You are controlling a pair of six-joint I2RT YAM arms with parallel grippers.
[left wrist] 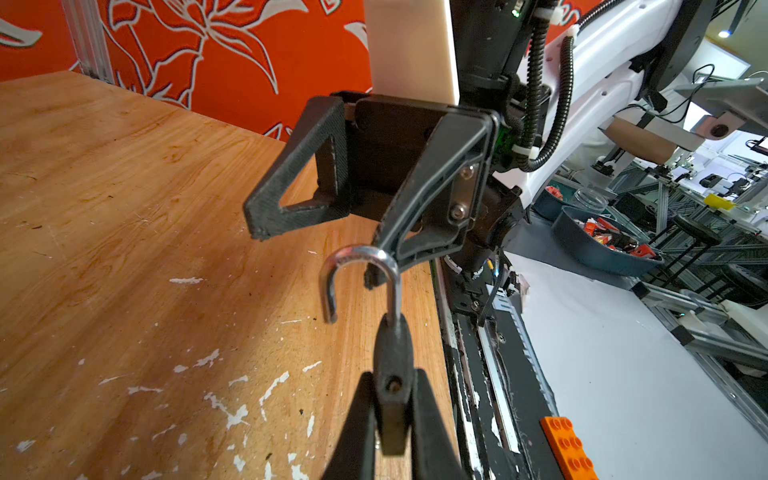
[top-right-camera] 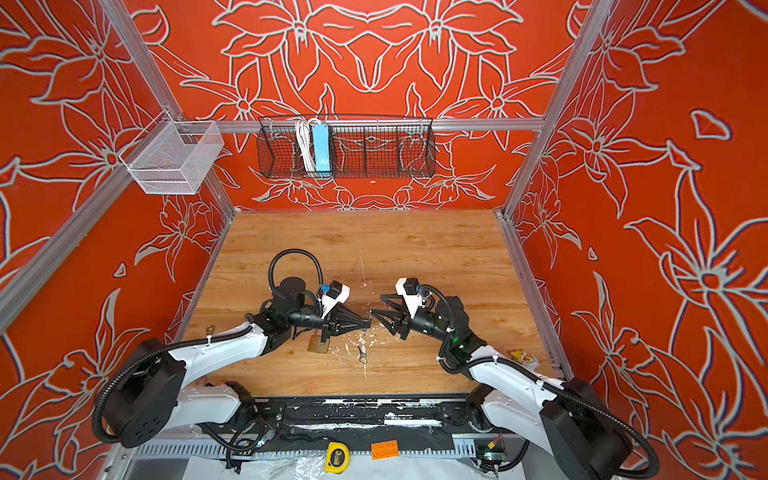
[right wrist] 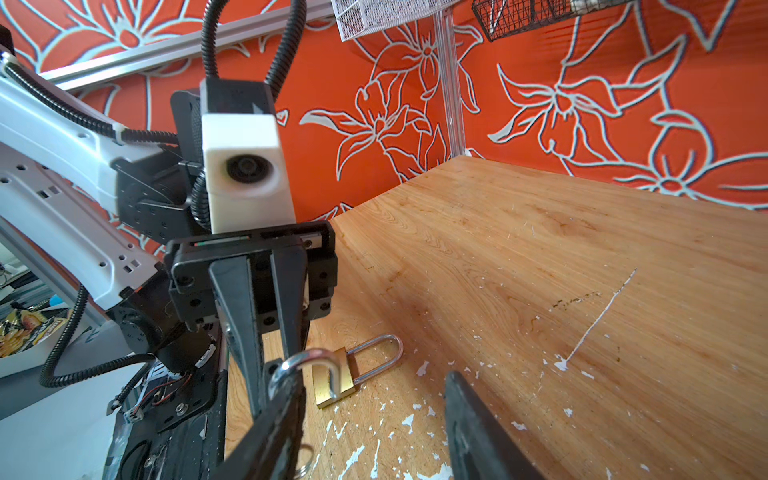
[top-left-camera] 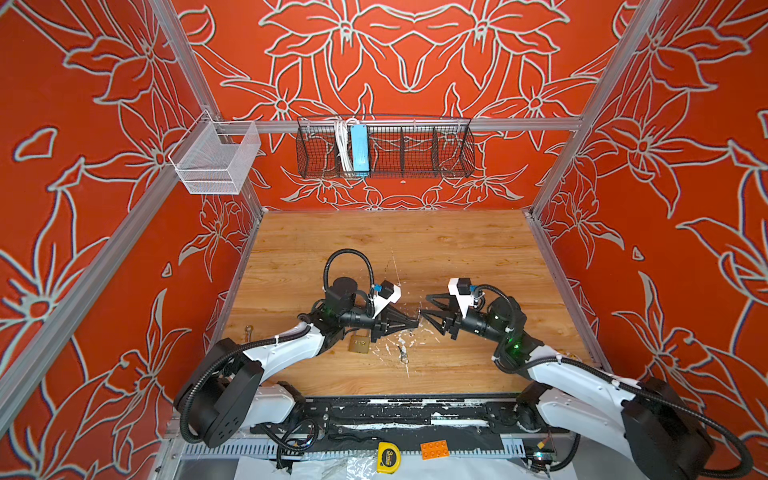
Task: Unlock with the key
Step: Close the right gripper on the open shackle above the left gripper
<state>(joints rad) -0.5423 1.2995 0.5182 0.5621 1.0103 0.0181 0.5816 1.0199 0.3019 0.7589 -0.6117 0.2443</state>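
Note:
My left gripper [left wrist: 392, 419] is shut on the body of a small dark padlock [left wrist: 392, 374], held above the table. Its silver shackle [left wrist: 357, 266] stands swung open, one end free. My right gripper [right wrist: 374, 399] faces it from the right and is open; one of its fingers [right wrist: 278, 424] lies against the shackle [right wrist: 307, 359], the other stands well apart. In both top views the two grippers [top-left-camera: 417, 321] [top-left-camera: 424, 304] meet tip to tip mid-table. The key [top-left-camera: 403, 353] on its ring lies on the wood below them. A brass padlock [top-left-camera: 359, 345] [right wrist: 334, 384] lies under the left gripper.
A small metal piece [top-left-camera: 248, 330] lies by the table's left edge and a yellow toy [top-right-camera: 524, 357] by its right edge. A tape measure [top-left-camera: 388, 457] and an orange brick [top-left-camera: 435, 449] sit beyond the front rail. Wire baskets [top-left-camera: 384, 149] hang on the back wall.

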